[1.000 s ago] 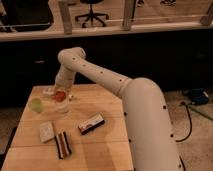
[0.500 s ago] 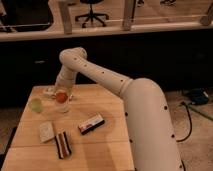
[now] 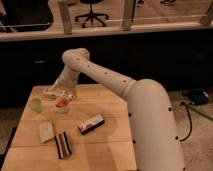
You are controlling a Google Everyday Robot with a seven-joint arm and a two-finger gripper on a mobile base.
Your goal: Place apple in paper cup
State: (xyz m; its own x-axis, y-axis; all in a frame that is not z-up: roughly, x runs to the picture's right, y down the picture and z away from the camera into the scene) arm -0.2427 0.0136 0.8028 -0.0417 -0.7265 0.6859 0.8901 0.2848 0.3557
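The apple, small and red-orange, sits at the mouth of the short white paper cup, which stands on the left part of the wooden table. My gripper is just above and left of the apple, close to it. The white arm reaches in from the right over the table's back edge. I cannot tell whether the gripper still touches the apple.
A pale yellow-green round object lies left of the cup. A wrapped snack bar, a dark bar and a pale packet lie nearer the front. A dark low wall with a railing runs behind the table.
The apple has come down a little, onto the cup's mouth. The gripper has stayed close above and to the left of it.
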